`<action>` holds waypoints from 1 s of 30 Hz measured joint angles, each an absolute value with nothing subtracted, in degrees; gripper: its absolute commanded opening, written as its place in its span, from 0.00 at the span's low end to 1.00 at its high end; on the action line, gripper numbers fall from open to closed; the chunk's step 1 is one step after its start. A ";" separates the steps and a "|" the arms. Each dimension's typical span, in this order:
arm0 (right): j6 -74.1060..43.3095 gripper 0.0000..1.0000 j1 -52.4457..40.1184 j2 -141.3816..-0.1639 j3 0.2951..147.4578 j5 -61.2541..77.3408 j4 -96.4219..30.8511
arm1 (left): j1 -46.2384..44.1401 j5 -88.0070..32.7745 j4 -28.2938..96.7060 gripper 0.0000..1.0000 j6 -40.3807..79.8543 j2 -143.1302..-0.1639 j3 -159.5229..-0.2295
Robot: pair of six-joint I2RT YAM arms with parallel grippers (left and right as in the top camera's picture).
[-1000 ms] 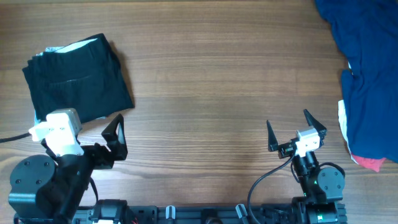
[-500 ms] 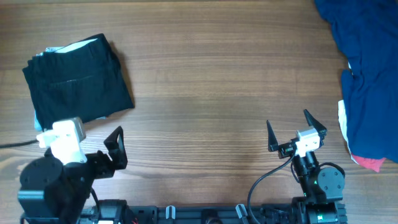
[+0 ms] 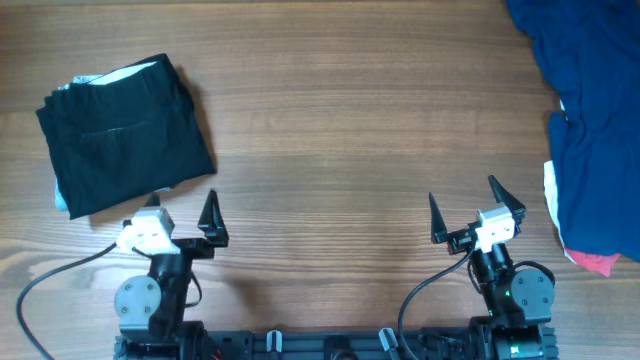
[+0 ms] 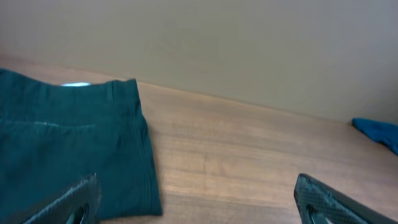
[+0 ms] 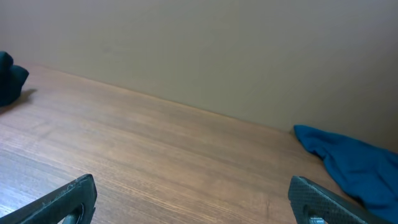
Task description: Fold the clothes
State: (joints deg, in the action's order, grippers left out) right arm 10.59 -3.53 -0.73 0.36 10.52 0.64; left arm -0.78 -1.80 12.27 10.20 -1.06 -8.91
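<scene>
From my overhead feed, the left gripper [image 3: 182, 212] sits low at the near edge of the tabletop [image 3: 350, 130], its jaws spread wide and holding nothing. The right gripper [image 3: 470, 206] is parked at the near edge on the other side, its jaws likewise apart and empty. A folded black garment [image 3: 125, 135] lies flat at the far left, a little turned, just beyond the left gripper but not touching it. A pale layer [image 3: 100, 78] peeks out along its far edge; it may be a second item underneath, though I can't be sure. My left wrist camera shows that garment [image 4: 68, 155] ahead and to the left, mostly behind the left fingertip. A heap of blue clothes [image 3: 590, 120] is crumpled along the right edge, running out of frame, with a bit of red cloth [image 3: 596, 263] at its near end. The right wrist camera catches one blue corner [image 5: 348, 162] of it.
</scene>
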 measured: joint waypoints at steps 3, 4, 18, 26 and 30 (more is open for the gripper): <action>10.59 1.00 -3.53 -0.73 0.36 10.52 0.64 | -0.78 -1.80 -0.95 1.00 10.17 -0.73 -2.28; 10.59 1.00 -3.53 -0.73 0.36 10.52 0.64 | -0.78 -1.80 -1.43 1.00 10.15 -0.73 -1.56; 10.59 1.00 -3.53 -0.73 0.36 10.52 0.64 | -2.20 -1.78 3.90 1.00 9.08 -0.69 -0.54; 10.59 1.00 -3.53 -0.73 0.36 10.52 0.64 | -2.20 -1.78 3.90 1.00 9.08 -0.69 -0.54; 10.59 1.00 -3.53 -0.73 0.36 10.52 0.64 | -2.20 -1.78 3.90 1.00 9.08 -0.69 -0.54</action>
